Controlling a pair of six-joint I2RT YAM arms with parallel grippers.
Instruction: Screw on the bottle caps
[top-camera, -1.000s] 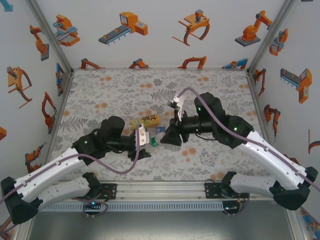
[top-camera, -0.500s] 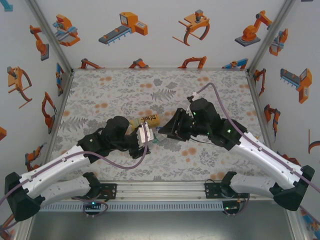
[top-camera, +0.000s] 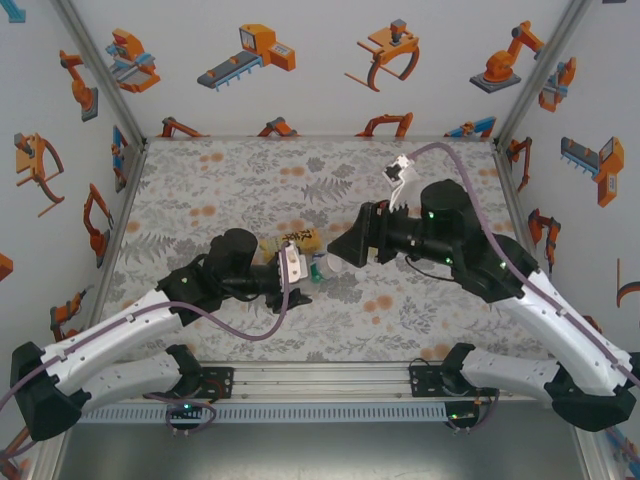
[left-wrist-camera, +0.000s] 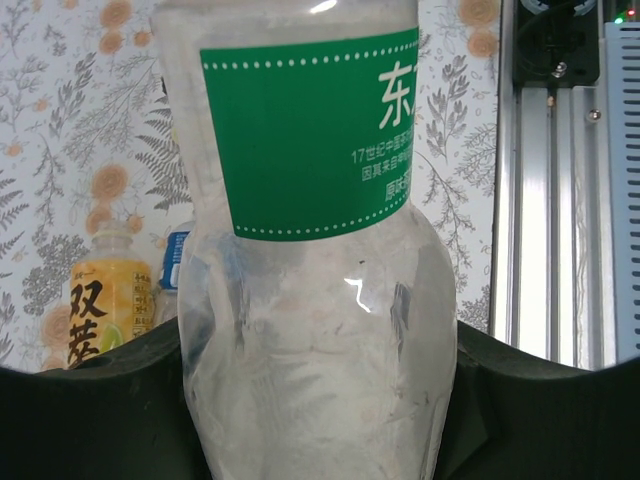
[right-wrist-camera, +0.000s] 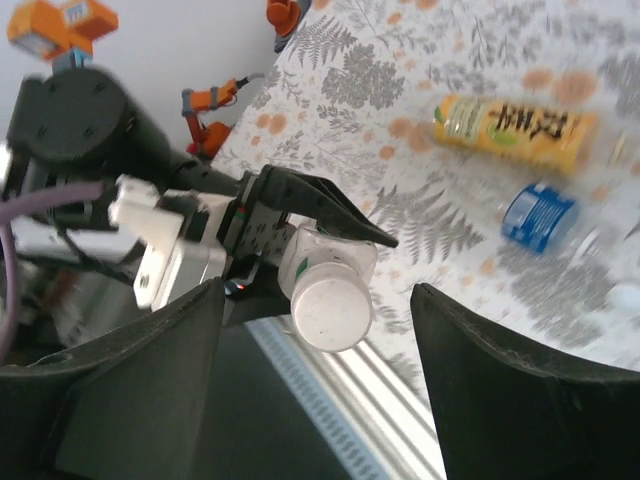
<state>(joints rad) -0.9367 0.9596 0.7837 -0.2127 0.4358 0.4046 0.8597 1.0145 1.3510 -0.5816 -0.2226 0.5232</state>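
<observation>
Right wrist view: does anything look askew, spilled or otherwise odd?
Two bottles lie on their sides on the floral mat: the yellow-labelled bottle and, beside it, the blue-labelled bottle. No spill shows. The left claw holds the green-labelled bottle, its white cap on.

Clear bottle (left-wrist-camera: 310, 350) has a green label, white cap (right-wrist-camera: 331, 312); yellow bottle (right-wrist-camera: 515, 127), blue-label bottle (right-wrist-camera: 540, 216); worktop (top-camera: 220, 190) is grey fern print, orange blotches.
</observation>
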